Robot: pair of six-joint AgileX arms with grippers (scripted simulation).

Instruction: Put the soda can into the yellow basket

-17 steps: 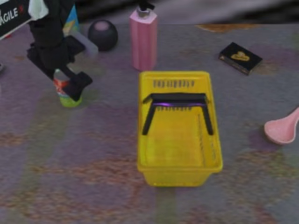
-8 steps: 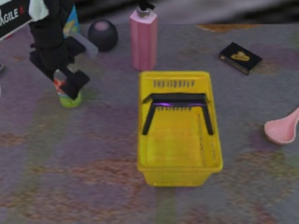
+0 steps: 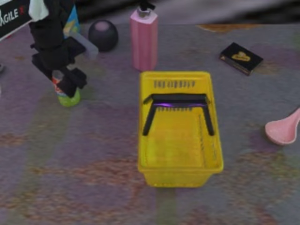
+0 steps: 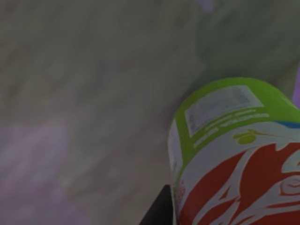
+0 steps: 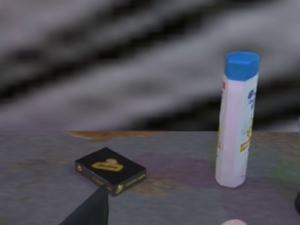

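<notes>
I'm looking at the soda can point(image 3: 67, 93) standing upright at the far left of the table point(image 3: 84, 178), its long axis vertical, with my left gripper point(image 3: 63, 83) coming at it from straight above — the can is directly beneath the fingers, not off to one side. From the top view the fingers are sitting down around the can's upper half, one dark finger point(image 3: 70, 84) covering the side that faces the basket. The left wrist view is filling with the can's red and lime-green wall point(image 4: 234, 159) right at the camera, so I'm judging the fingers to be closing on it or already gripping, though I cannot tell for certain that they are pinching it tight. The can's green base is just beginning to lift off the table.

The yellow basket point(image 3: 145, 117) is lying well to the can's right, near the table's middle, its black handles point(image 3: 178, 99) folded across the far half — the nearer half is the open part to aim for.

The left arm is reaching in from the far left corner, wrist pointing down. My right arm is parked out of the top view.
</notes>
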